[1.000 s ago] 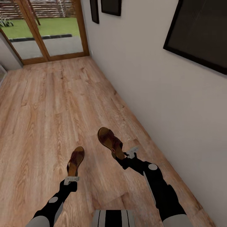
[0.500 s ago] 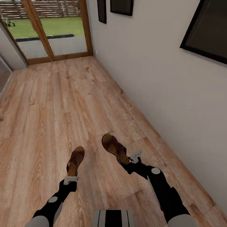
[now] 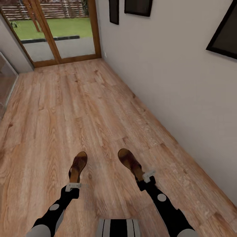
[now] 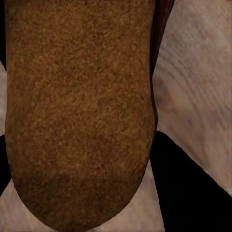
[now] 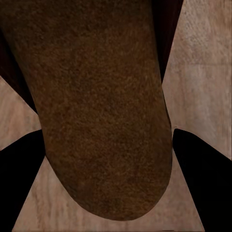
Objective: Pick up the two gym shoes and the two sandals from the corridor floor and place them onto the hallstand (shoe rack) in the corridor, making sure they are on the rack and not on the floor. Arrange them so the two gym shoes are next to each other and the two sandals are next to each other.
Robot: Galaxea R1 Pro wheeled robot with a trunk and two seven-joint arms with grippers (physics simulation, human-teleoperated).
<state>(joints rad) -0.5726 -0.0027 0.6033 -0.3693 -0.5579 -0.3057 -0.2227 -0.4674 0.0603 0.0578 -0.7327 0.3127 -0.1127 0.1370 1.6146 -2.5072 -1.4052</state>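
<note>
While you carry both items, your left gripper (image 3: 73,186) is closed on the heel of the left sandal (image 3: 78,166), whose toe points away from the gripper toward the glass door (image 3: 56,31). Your right gripper (image 3: 148,175) is clamped on the heel of the right sandal (image 3: 130,163), toe likewise toward the door. Both sandals hang above the corridor floor (image 3: 65,108), the right one nearer the white wall (image 3: 171,72). Wrist views: brown sole (image 4: 79,111); brown sole (image 5: 104,111).
</note>
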